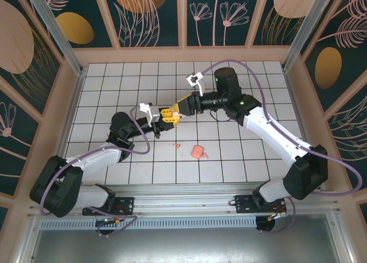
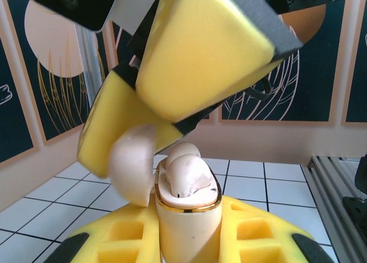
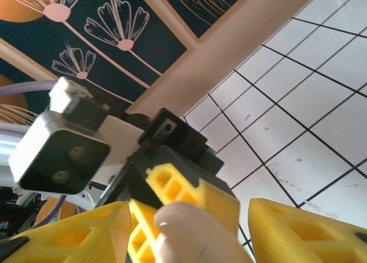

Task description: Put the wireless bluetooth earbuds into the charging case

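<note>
My left gripper (image 2: 186, 243) is shut on the cream charging case (image 2: 189, 223), which stands upright between its yellow fingers. The case has a gold rim, and its lid (image 2: 132, 165) hangs open to the left. Two pale wireless bluetooth earbuds (image 2: 186, 174) sit in the case's top, one behind the other, both sticking up above the rim. My right gripper (image 2: 155, 102) hovers open just above the case, its yellow fingers straddling the lid. In the right wrist view the cream lid (image 3: 195, 234) lies between the spread fingers of the right gripper (image 3: 189, 237). Both grippers meet above the table's middle (image 1: 171, 114).
A small pink object (image 1: 199, 152) lies on the white tiled table (image 1: 114, 85), in front of the grippers. A tiny red-orange speck (image 1: 177, 144) lies left of it. Wooden walls with dark floral panels enclose the table on three sides.
</note>
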Available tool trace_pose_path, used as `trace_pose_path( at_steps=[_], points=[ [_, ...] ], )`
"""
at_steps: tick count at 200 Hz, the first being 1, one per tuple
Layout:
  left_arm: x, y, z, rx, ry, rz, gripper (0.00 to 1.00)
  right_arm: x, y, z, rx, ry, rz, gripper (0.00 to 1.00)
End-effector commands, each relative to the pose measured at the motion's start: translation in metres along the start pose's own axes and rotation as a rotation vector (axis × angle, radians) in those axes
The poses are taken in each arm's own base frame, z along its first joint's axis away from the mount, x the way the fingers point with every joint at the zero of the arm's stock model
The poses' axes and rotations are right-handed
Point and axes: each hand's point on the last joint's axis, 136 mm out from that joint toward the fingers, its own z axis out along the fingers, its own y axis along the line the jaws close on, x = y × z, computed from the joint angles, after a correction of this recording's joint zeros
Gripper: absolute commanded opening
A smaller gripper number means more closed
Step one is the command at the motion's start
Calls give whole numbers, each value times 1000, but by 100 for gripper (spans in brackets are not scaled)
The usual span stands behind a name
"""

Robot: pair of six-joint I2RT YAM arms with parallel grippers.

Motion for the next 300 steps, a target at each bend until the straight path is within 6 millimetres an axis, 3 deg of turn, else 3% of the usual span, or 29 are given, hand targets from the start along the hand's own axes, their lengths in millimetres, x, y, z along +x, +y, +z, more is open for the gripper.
trace_pose_path(
  at_steps=[1, 24, 43, 61, 73, 105, 121, 166, 172, 182, 188, 200, 249, 300],
  points=[
    [-16, 1, 3, -7, -27, 33, 8, -9, 29, -17, -72, -53, -62, 56],
    [-13, 4, 2, -28, -23, 19, 8, -5, 35, -28, -79, -84, -62, 54],
    [-8, 12, 4, -61, -1, -32, 8, -3, 23, -39, 10, -136, -38, 54],
    [-1, 22, 8, -96, 38, -128, 8, -4, -8, -49, 190, -217, 51, 54],
    [4, 28, 11, -112, 56, -216, 8, -5, -48, -72, 361, -300, 162, 55],
    [27, 51, 17, -214, 96, -530, 6, 25, -138, -135, 735, -521, 524, 55],
    [44, 64, 23, -270, 126, -718, 5, 38, -160, -155, 784, -629, 625, 55],
    [91, 87, 49, -433, 285, -997, 8, 60, -177, -169, 849, -695, 673, 55],
    [109, 89, 50, -464, 326, -1055, 8, 60, -176, -169, 842, -700, 670, 55],
    [117, 95, 63, -476, 346, -1134, 8, 61, -175, -171, 845, -708, 670, 55],
    [135, 95, 68, -484, 379, -1188, 7, 61, -174, -174, 852, -716, 671, 55],
    [151, 95, 82, -495, 419, -1236, 7, 60, -172, -176, 852, -723, 664, 55],
    [195, 82, 141, -460, 524, -1350, 9, 59, -167, -174, 826, -716, 654, 55],
    [222, 86, 163, -510, 574, -1392, 10, 59, -157, -182, 825, -747, 646, 55]
  ],
)
